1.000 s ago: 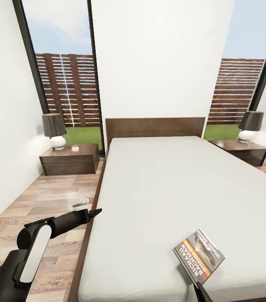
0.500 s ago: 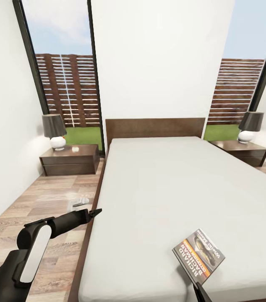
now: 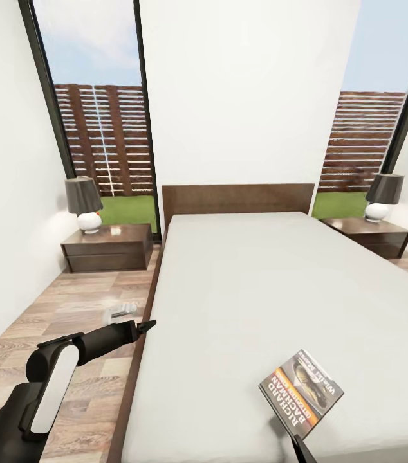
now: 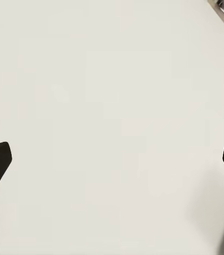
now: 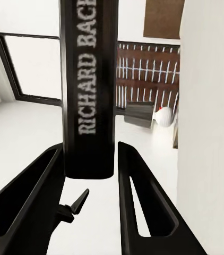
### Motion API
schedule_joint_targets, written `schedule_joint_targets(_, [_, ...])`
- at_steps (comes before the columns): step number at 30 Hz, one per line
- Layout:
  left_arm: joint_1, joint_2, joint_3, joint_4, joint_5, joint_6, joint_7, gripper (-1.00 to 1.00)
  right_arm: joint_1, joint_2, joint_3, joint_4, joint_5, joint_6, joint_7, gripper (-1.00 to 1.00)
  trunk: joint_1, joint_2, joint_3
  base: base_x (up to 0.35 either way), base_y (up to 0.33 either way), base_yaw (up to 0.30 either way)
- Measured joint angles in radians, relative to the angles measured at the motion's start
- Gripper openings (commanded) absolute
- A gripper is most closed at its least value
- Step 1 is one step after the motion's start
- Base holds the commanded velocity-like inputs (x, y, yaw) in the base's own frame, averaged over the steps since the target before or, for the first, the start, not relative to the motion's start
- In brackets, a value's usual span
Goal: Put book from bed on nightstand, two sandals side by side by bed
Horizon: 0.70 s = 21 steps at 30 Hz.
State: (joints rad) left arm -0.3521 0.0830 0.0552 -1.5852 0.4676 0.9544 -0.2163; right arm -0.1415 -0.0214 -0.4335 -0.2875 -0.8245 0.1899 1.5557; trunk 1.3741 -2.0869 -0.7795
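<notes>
Thin paperback book with grey pictured cover and orange band (image 3: 302,393) lifted just above white mattress of dark-framed bed (image 3: 242,289) | spine reads "RICHARD BAC…" | right gripper (image 5: 91,175) clamps its spine between 2 fingers | left gripper (image 3: 145,325), fingers spread wide, faces bare mattress.

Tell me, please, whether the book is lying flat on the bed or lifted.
Lifted and tilted: the right gripper pinches the book by its spine above the bed.
</notes>
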Motion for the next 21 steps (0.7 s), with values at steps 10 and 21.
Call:
schedule_joint_targets(10, [0.0,0.0,0.0,0.0,0.0,0.0,0.0,1.0,0.001,0.003,0.031,-0.003,0.001,-0.027,-0.016,-1.0,-0.038,0.07,0.031,0.0,0.0,0.0])
schedule_joint_targets(21, [0.0,0.0,0.0,0.0,0.0,0.0,0.0,1.0,0.001,0.003,0.079,-0.002,0.001,-0.075,-0.022,-1.0,-0.081,0.147,0.066,0.0,0.0,0.0])
